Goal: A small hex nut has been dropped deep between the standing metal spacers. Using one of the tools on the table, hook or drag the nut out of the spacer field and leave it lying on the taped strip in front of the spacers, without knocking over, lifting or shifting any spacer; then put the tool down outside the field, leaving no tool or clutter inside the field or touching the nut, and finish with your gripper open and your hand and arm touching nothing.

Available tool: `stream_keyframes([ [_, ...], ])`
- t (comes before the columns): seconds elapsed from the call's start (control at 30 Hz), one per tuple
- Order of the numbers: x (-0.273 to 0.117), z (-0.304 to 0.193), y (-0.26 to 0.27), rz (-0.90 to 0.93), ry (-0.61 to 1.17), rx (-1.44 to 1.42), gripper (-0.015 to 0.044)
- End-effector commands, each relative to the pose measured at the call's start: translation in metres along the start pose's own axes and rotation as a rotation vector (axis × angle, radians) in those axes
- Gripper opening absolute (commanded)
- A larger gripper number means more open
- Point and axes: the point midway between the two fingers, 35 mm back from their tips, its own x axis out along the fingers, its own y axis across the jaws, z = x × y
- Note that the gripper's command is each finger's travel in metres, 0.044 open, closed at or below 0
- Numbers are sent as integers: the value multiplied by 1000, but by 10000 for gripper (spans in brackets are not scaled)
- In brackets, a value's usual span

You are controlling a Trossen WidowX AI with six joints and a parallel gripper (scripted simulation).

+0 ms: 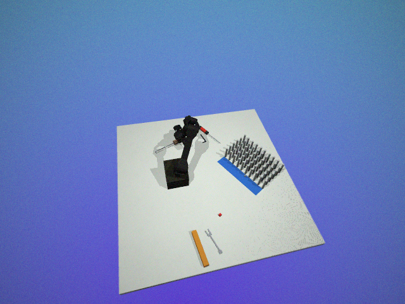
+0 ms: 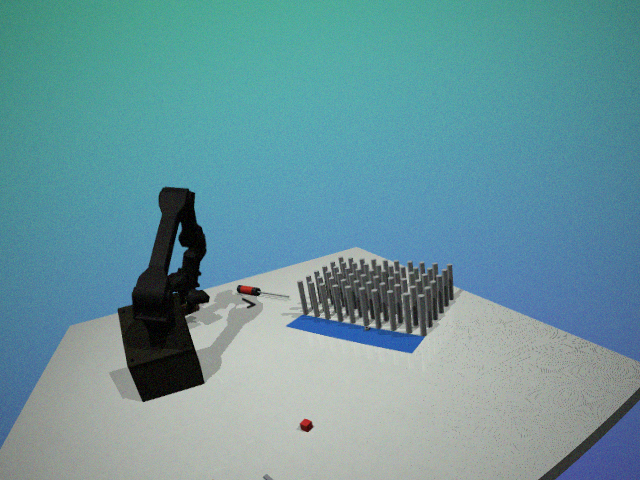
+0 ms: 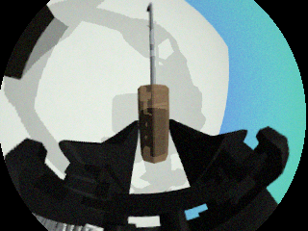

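My gripper point(image 3: 153, 122) is shut on the brown wooden handle point(image 3: 154, 103) point(image 1: 176, 141) of a hook tool. Its thin metal shaft point(image 3: 152, 58) point(image 1: 165, 147) points away from the spacers, with a small hook at the tip. The hand is low behind the arm's base, well left of the field. The small nut point(image 1: 245, 175) point(image 2: 367, 328) lies at the rear edge of the blue taped strip point(image 1: 233, 170) point(image 2: 336, 333), close to the front row; whether it is wholly on the tape is too small to tell. The grey metal spacers point(image 1: 253, 160) point(image 2: 376, 311) stand upright in rows.
A red-handled screwdriver point(image 1: 203, 130) point(image 2: 248, 290) and a black hex key point(image 1: 204, 140) point(image 2: 249, 303) lie between arm and field. A red cube point(image 1: 219, 214) point(image 2: 306, 425), an orange bar point(image 1: 200, 248) and a grey forked tool point(image 1: 214, 241) lie toward the front.
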Motion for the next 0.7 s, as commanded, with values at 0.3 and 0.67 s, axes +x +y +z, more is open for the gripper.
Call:
stream_keyframes([
  [0.3, 17, -2, 7, 1, 1, -3, 0],
  [0.67, 22, -2, 10, 1, 0, 1, 105],
])
